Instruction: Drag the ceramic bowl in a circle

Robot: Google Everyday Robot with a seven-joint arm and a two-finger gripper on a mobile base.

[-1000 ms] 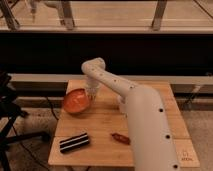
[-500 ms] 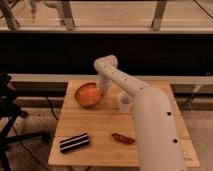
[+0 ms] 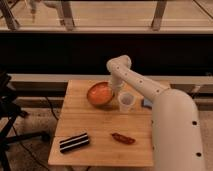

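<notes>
From my station I see the gripper (image 3: 114, 90) pointing straight down at the back of the table (image 3: 80, 120), a little right of its middle. Its fingers are closed, pinched on the right-hand rim of the ceramic bowl (image 3: 100, 94). The fingertips themselves are mostly hidden behind the white wrist, so I cannot tell how deep the grip sits on the rim.

The ceramic bowl is held tilted over the wood in the rear half of the table, roughly central from side to side. Its glossy orange inside faces up and the darker rim runs round it.

Just beside the ceramic bowl, to its right and slightly nearer the camera, stands a small pale cup (image 3: 126, 101), upright. It is very close to the ceramic bowl; I cannot tell whether the two touch.

The white arm (image 3: 150, 95) runs from the wrist down to the right, passing behind the cup and widening into a thick segment that fills the lower right of my view. A small blue object (image 3: 146, 103) shows at the arm's edge, just right of the cup.

Nearer the front edge lies a small red item (image 3: 123, 138), well apart from the ceramic bowl. At the front left corner lies a black-and-white striped block (image 3: 74, 142), set at a slant.

Left of the table is a dark stand (image 3: 10, 110) on the floor.
</notes>
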